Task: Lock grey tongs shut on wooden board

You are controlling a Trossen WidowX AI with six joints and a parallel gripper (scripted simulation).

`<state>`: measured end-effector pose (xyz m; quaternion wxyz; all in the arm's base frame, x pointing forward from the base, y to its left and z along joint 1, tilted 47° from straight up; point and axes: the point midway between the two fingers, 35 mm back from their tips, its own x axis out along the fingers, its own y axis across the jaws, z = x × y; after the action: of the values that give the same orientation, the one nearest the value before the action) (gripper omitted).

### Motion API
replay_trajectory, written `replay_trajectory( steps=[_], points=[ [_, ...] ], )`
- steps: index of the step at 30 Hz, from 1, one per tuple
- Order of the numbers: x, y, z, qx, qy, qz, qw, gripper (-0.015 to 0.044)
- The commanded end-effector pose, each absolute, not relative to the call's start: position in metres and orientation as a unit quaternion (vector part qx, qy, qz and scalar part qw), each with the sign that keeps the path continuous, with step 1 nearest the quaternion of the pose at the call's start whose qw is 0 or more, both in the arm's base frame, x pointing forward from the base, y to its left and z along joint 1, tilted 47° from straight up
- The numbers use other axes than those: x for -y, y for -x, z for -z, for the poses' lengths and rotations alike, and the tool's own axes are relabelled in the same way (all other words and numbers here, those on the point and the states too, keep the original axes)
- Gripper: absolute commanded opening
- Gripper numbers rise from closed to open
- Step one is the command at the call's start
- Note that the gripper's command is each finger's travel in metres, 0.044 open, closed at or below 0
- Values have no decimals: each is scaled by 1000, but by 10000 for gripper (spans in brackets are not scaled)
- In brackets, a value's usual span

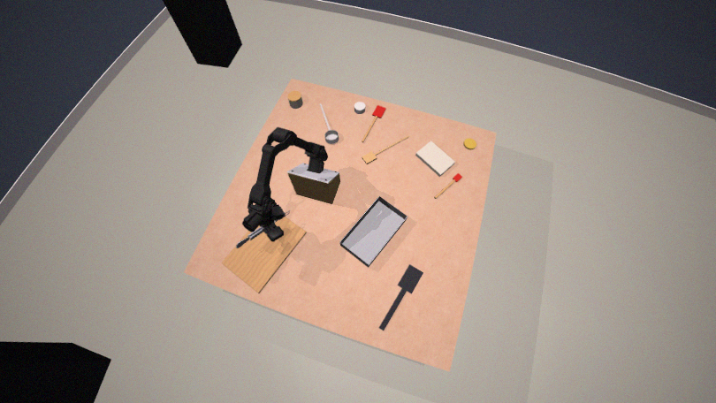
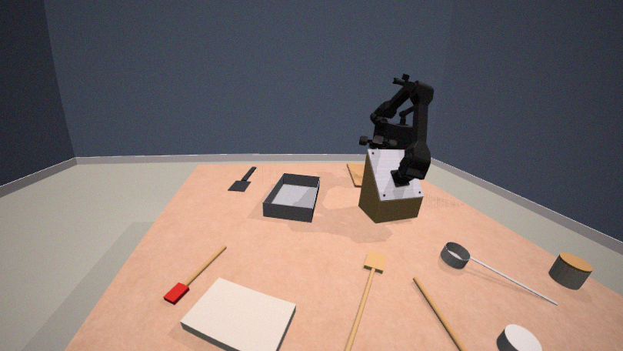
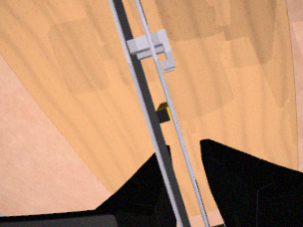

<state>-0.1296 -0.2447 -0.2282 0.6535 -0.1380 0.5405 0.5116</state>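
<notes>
My gripper [image 1: 267,226] [image 3: 185,151] is shut on the grey tongs [image 1: 255,232] [image 3: 145,90] and holds them over the wooden board [image 1: 250,269] [image 2: 354,174] [image 3: 100,114]. In the wrist view the two tong arms run close together between my fingers, with a narrow gap and a pale bracket across them. In the top view a dark end sticks out past the board's left edge and a thin end shows on the other side of the gripper. The exterior view hides the tongs. Whether they are locked, and their exact height, I cannot tell. The roasting tin [image 1: 379,239] [image 2: 288,212] is empty.
My arm stands on a sloped block [image 1: 314,191] [image 2: 394,208] beside the board. A black spatula [image 1: 410,278] [image 2: 239,185] lies beyond the tin. A white slab [image 1: 435,158] [image 2: 239,312], a small pan [image 1: 331,136] [image 2: 454,255] and several utensils lie on the far side of the block.
</notes>
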Motion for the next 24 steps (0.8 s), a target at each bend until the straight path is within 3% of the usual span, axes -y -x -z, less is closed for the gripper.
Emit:
replay_trajectory(
  steps=[1,24],
  points=[
    [249,130,227,-565,160,-508,630,-150],
    [240,123,222,-660,239,-476,529,-150]
  ],
)
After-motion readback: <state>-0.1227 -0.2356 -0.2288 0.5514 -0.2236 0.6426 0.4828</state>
